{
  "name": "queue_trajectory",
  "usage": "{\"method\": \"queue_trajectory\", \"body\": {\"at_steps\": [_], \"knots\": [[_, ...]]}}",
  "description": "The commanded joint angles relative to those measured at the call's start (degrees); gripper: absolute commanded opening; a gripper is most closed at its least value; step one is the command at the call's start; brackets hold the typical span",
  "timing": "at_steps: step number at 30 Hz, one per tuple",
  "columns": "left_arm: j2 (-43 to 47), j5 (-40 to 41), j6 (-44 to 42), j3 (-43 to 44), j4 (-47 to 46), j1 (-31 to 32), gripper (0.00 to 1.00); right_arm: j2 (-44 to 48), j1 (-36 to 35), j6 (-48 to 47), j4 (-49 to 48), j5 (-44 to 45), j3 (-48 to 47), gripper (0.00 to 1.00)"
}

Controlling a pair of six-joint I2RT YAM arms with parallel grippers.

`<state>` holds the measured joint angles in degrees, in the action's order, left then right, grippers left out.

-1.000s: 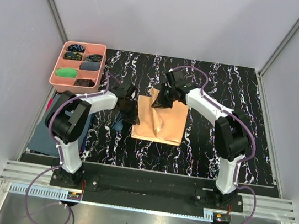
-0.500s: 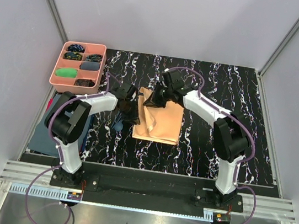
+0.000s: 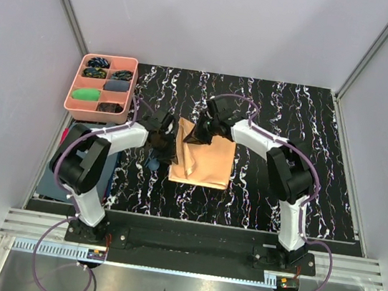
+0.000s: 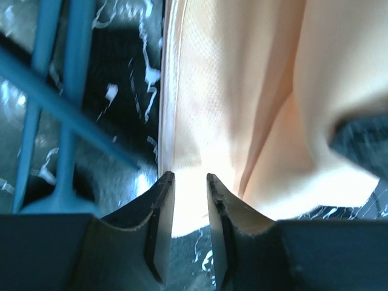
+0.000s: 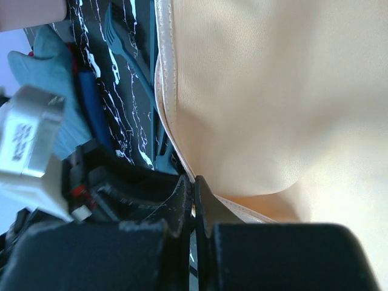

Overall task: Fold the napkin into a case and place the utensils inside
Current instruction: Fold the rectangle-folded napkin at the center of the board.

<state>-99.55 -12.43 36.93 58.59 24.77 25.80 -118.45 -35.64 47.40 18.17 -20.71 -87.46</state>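
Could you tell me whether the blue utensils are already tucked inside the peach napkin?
No, the utensils lie on the black tabletop beside the napkin, outside it.

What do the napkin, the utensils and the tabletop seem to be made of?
The napkin: likely satin-like woven fabric, peach, glossy; it shows sheen, soft folds and a stitched hem. The utensils: probably moulded plastic, dark blue, smooth; thin uniform handles. The tabletop: black with white veins, marble-look; real stone or print, I cannot tell.
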Motion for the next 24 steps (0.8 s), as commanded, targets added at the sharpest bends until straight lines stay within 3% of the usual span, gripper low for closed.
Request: {"method": "queue_trajectory", "body": {"at_steps": [1,7,17,20,24], "knots": [[5.76,0.83,-0.28,-0.67,1.42,-1.45,0.33,-0.81,-0.31,0.85,-2.79,-1.26,-0.17,0.0],[6.91,-3.04,-0.89,1.96,1.77,-4.97,0.4,-1.16,-0.31,1.29,-3.85,-2.41,0.53,0.0],[1.03,-8.93,0.95,6.98,0.1,-7.61,0.48,-1.6,-0.4,1.73,-5.96,-3.81,1.94,0.06],[-0.64,-9.11,1.39,7.68,-0.43,-7.7,0.48,-1.87,-0.4,1.82,-6.31,-5.3,1.77,0.1],[-1.53,-9.37,1.83,7.51,-1.04,-7.87,0.47,-0.82,-0.31,0.25,-6.4,-5.66,2.03,0.3]]}}
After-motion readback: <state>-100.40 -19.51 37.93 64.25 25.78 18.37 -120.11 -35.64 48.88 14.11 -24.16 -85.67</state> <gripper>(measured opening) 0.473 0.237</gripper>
